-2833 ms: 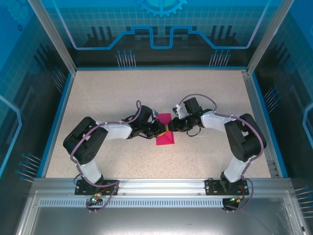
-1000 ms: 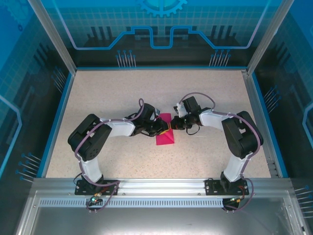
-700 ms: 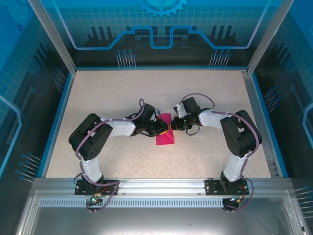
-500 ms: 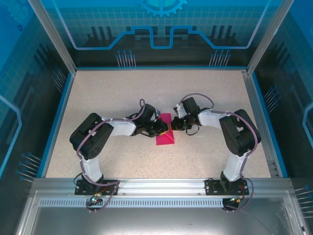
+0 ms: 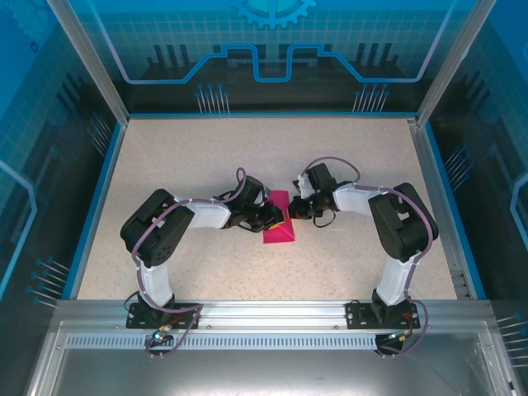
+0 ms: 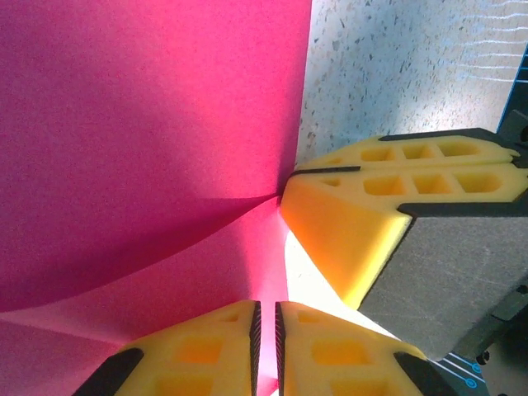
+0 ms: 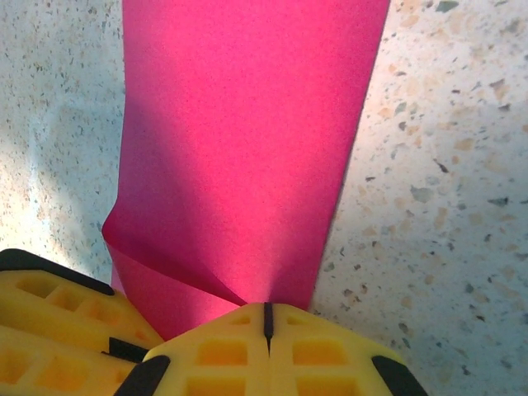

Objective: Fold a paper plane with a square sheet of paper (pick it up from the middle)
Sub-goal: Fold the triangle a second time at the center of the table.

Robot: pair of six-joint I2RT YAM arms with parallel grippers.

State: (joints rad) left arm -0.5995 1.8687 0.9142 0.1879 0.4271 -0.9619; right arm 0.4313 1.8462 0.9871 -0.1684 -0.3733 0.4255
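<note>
While the square sheet of paper [image 5: 278, 227] lies partly folded near the middle of the table [image 5: 165, 165], work the crease rather than the whole sheet. From the left wrist you see one pink layer [image 6: 148, 107] lifting off the layer under it, with a soft curved ridge running to the pinch point.

The left gripper [image 5: 282, 219] reaches in from the table's left side. Its yellow pads [image 6: 206, 351] are nearly together with a sliver of pink between them, but it does not grip the sheet's edge. The right gripper [image 5: 291, 211] reaches in from the table's right side. It is pinched fully closed just where the fold [image 7: 247, 124] converges, so it appears to hold that same edge. The two sets of fingers touch or nearly touch.

Your best course is probably this: hold one pinch as the anchor and draw the other gripper along the edge, low to the table. Line up the edges before you press. Pull gently, because thin paper may tear or crease crooked if the grippers drag apart.
</note>
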